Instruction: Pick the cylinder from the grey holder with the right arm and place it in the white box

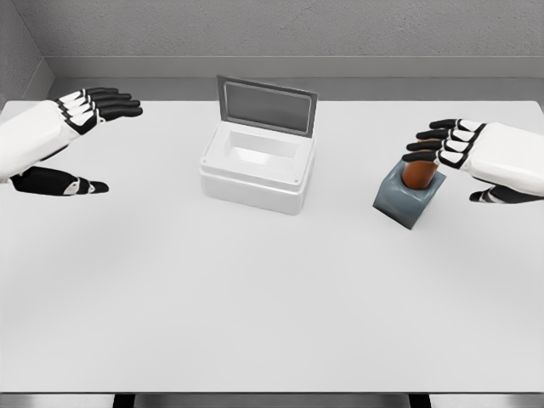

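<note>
A brown cylinder point(417, 176) stands in the grey holder point(406, 201) on the right side of the table. My right hand point(455, 161) comes in from the right edge, its black fingers point(435, 145) stretched out flat just above and behind the cylinder's top, its thumb point(495, 196) off to the right; it is open and holds nothing. The white box point(255, 166) sits in the middle of the table with its grey lid point(266, 105) raised at the back and its inside bare. My left hand point(89, 136) hovers open at the far left.
The white table point(272, 297) stretches wide toward the front edge. A grey wall runs along the back.
</note>
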### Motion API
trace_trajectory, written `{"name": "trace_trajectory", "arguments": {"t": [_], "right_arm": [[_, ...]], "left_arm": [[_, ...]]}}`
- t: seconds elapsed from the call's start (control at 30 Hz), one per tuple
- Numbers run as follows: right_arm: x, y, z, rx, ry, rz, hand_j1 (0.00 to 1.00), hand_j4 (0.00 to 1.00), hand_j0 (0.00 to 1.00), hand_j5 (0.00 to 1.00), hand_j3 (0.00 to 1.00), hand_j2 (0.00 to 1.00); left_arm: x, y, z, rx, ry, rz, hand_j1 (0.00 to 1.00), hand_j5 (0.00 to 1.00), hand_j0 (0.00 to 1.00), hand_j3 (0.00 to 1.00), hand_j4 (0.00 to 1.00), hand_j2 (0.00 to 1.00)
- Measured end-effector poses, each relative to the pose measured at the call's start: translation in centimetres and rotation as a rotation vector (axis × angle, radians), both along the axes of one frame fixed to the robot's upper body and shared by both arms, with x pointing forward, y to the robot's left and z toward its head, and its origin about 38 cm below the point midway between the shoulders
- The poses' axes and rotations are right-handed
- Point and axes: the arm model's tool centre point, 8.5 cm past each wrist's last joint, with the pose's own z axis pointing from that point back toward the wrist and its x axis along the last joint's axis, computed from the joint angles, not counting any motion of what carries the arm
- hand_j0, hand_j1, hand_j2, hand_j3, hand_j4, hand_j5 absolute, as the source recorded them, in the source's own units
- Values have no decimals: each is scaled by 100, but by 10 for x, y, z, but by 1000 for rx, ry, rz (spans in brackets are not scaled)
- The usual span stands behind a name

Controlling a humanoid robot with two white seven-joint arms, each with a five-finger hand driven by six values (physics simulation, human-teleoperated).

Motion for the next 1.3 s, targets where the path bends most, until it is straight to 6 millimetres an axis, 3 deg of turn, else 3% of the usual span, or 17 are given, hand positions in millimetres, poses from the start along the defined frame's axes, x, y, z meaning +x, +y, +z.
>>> {"name": "trace_trajectory", "arguments": {"t": [0.2, 0.4, 0.53, 0.63, 0.73, 0.87, 1.03, 1.3], "right_arm": [[3, 1, 12, 21, -27, 1, 100, 100, 100, 100, 100, 100], [17, 10, 68, -66, -191, 23, 99, 99, 99, 99, 99, 99], [36, 31, 57, -249, -100, 40, 99, 99, 99, 99, 99, 99], [44, 38, 52, -334, -67, 43, 99, 99, 99, 99, 99, 99], [51, 40, 57, -386, -73, 34, 99, 99, 99, 99, 99, 99], [62, 41, 37, -429, -22, 30, 99, 99, 99, 99, 99, 99], [73, 54, 17, -465, 11, 51, 98, 98, 98, 98, 98, 98], [81, 67, -12, -509, 52, 76, 98, 98, 98, 98, 98, 98]], "left_arm": [[4, -6, -9, -40, 108, -7, 100, 100, 100, 100, 100, 100], [28, -12, -5, -196, 329, 6, 100, 100, 100, 100, 100, 100], [45, -14, -14, -360, 525, -8, 100, 100, 100, 100, 100, 100], [63, -19, -8, -434, 609, -19, 100, 100, 100, 100, 100, 100], [79, -23, -19, -491, 696, -13, 100, 100, 100, 100, 100, 100], [93, -23, -39, -549, 775, 15, 100, 100, 100, 100, 100, 100], [99, -18, -54, -571, 810, 46, 100, 100, 100, 100, 100, 100], [99, -18, -58, -568, 810, 52, 100, 100, 100, 100, 100, 100]]}}
